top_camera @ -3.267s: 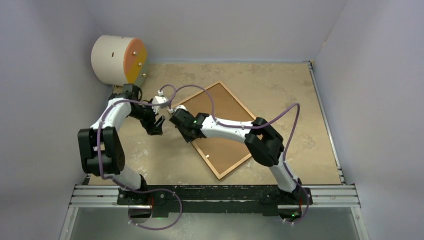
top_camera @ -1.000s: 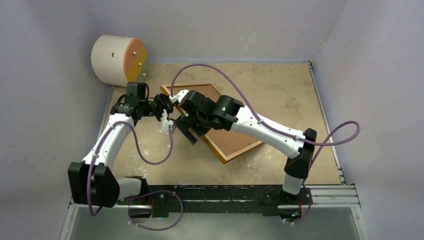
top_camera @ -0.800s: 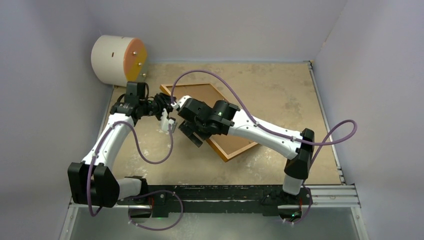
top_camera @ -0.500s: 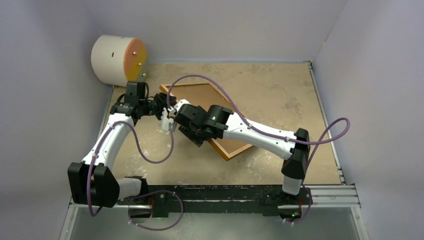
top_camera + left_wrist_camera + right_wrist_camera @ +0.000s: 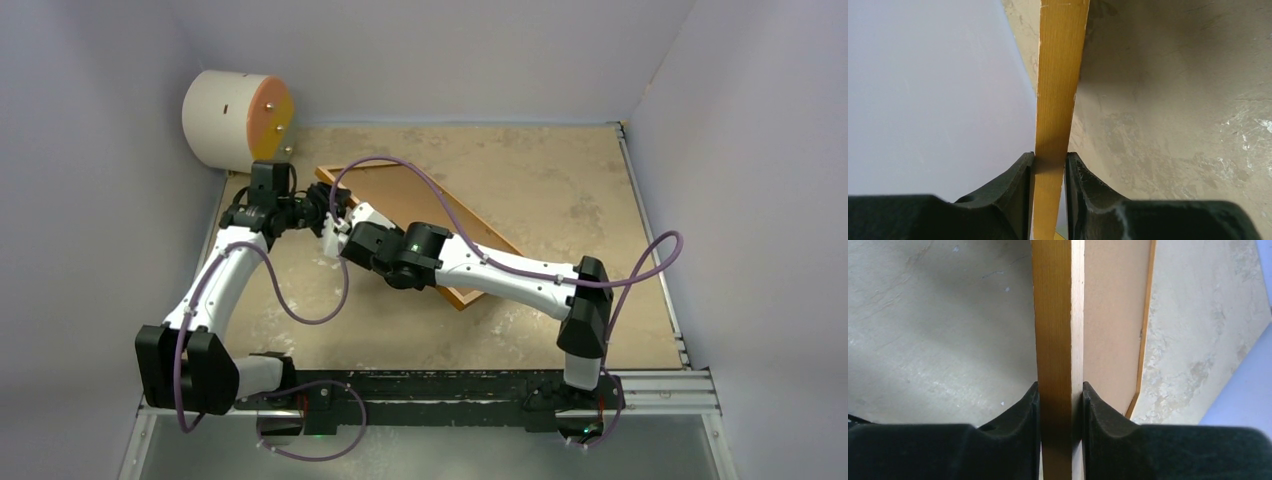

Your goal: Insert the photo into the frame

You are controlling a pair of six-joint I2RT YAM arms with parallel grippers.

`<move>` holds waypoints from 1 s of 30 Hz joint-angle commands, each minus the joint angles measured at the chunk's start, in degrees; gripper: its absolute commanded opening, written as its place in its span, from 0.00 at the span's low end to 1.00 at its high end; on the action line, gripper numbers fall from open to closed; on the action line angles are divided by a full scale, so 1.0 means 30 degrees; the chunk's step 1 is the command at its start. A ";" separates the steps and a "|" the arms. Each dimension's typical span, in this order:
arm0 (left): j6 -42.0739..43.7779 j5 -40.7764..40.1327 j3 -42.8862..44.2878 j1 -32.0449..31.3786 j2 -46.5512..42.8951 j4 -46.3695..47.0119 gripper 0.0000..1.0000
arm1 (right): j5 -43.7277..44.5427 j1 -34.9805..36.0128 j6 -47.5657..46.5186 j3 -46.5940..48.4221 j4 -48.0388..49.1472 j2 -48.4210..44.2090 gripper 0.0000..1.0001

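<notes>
One frame (image 5: 400, 195) tilted up, left hand (image 5: 1048, 160) clamping its rim, right hand (image 5: 1058, 390) likewise, one cylinder (image 5: 235, 118)

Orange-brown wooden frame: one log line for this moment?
orange-brown wooden frame: tilted | left gripper: shut on frame | right gripper: shut on frame | photo: unseen

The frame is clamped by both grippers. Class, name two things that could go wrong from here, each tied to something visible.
1. The left gripper and right gripper each pinch only the thin wooden edge of the frame, so unequal arm motion may twist it or let it slip.
2. The right arm's purple cable loops over the frame's brown back and could snag if the frame is turned.
</notes>
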 commanded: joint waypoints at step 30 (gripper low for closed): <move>-2.2846 0.6021 0.8569 0.6966 0.2444 -0.1005 0.93 | -1.1904 -1.1682 0.7538 -0.0193 0.5713 -0.5625 0.05</move>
